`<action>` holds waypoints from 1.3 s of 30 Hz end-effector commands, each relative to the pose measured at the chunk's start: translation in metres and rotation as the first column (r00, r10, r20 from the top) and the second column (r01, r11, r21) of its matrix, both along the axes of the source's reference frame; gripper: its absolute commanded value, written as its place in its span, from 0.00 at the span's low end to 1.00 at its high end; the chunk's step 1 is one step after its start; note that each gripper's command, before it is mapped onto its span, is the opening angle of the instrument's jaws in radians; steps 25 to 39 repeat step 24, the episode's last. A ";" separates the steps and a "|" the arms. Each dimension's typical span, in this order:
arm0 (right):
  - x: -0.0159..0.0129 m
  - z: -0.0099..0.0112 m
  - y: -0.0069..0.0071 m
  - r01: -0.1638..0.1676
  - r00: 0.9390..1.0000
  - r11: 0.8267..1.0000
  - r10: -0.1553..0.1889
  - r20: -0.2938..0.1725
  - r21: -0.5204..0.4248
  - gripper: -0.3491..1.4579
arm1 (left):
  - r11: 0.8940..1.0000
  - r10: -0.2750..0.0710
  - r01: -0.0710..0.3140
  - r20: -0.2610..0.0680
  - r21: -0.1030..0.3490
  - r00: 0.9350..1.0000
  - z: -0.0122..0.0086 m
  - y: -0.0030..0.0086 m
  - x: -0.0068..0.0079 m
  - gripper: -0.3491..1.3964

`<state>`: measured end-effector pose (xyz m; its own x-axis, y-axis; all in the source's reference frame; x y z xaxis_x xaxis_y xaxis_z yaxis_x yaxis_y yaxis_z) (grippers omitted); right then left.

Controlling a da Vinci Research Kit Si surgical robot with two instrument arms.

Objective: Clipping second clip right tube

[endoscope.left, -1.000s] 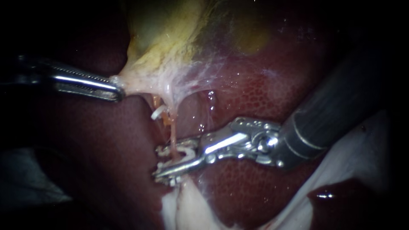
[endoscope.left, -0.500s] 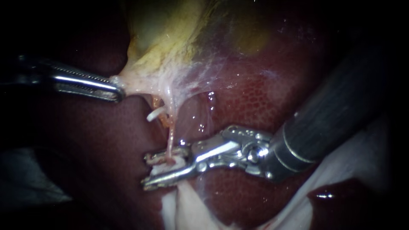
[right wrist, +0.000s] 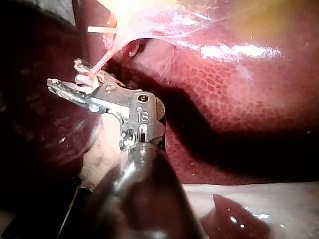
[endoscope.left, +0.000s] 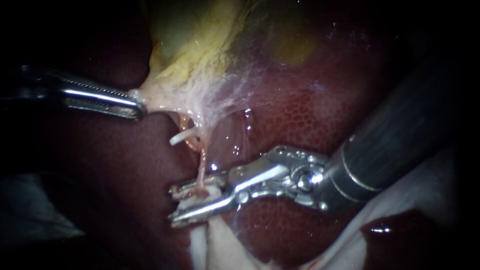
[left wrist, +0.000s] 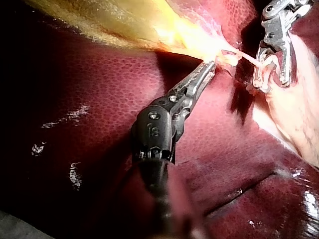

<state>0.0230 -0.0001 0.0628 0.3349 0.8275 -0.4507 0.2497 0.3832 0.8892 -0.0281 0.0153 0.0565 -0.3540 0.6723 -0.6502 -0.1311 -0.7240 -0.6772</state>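
Observation:
A thin pink tube [endoscope.left: 202, 165] runs down from the gallbladder [endoscope.left: 200, 45], with one white clip [endoscope.left: 180, 136] across its upper part. My right instrument [endoscope.left: 186, 202] comes in from the right. Its jaws straddle the tube lower down and hold a second white clip [endoscope.left: 200, 196] around it. In the right wrist view the same jaws [right wrist: 70, 79] carry that clip [right wrist: 82, 81] around the tube [right wrist: 102, 62], below the upper clip [right wrist: 99, 30]. My left instrument [endoscope.left: 136, 102] is shut on the gallbladder's pale lower edge and holds it stretched to the left; its jaws [left wrist: 212, 67] show the same grip.
Dark red liver [endoscope.left: 300, 115] lies behind and around the tube. White cloth [endoscope.left: 425, 175] shows at the lower right, and pale tissue [endoscope.left: 215, 245] sits just under the right jaws. My right instrument [left wrist: 271, 74] stands ahead of the left jaws.
My right instrument has slid left, so its jaws reach farther across the tube, and the clip between them looks narrower. The left instrument has not moved.

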 end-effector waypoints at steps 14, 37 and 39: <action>-0.0005 -0.0003 0.0003 -0.010 0.999 0.994 0.005 0.051 0.105 0.00 | 1.000 0.001 -0.001 0.001 0.000 1.000 0.0000 0.0000 0.0000 0.00; -0.0008 -0.0002 0.0002 -0.009 0.999 0.994 0.003 0.052 0.109 0.00 | 1.000 0.001 -0.001 0.001 0.000 1.000 0.0000 0.0000 0.0000 0.00; -0.0008 -0.0002 0.0002 -0.009 0.999 0.994 0.003 0.052 0.109 0.00 | 1.000 0.001 -0.001 0.001 0.000 1.000 0.0000 0.0000 0.0000 0.00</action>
